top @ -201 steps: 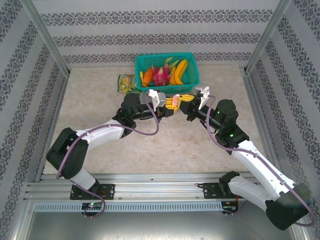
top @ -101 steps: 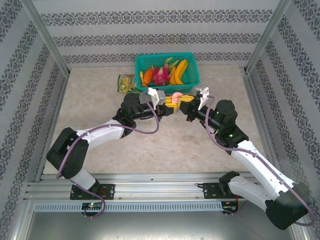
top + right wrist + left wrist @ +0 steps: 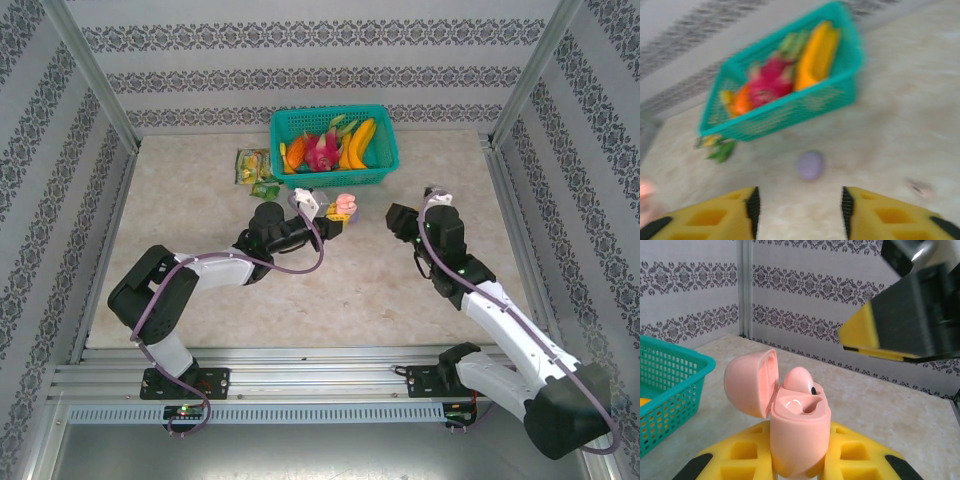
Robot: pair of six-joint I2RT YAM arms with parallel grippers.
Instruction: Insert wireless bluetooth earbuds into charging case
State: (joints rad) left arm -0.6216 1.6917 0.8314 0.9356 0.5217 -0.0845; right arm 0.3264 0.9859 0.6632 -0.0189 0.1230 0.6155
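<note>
My left gripper [image 3: 797, 466] [image 3: 332, 218] is shut on a pale pink charging case [image 3: 800, 435] [image 3: 344, 207], held upright with its lid [image 3: 747, 382] swung open to the left. One pink earbud [image 3: 799, 379] sits in the case's far socket. The near socket shows bare and glossy. My right gripper [image 3: 797, 210] [image 3: 397, 216] stands open to the right of the case, apart from it, with nothing between its yellow fingers [image 3: 715, 217]. In the left wrist view the right gripper [image 3: 905, 325] hangs at the upper right.
A teal basket [image 3: 385, 160] [image 3: 790, 112] of toy fruit stands at the back. A small lilac round case [image 3: 810, 165] lies on the table in front of it. A green-yellow packet [image 3: 252, 165] lies left of the basket. A small pinkish blur [image 3: 920, 187] is on the table.
The right gripper has opened and drawn back to the right, away from the pink case. The left arm has dropped lower, still holding the case.
</note>
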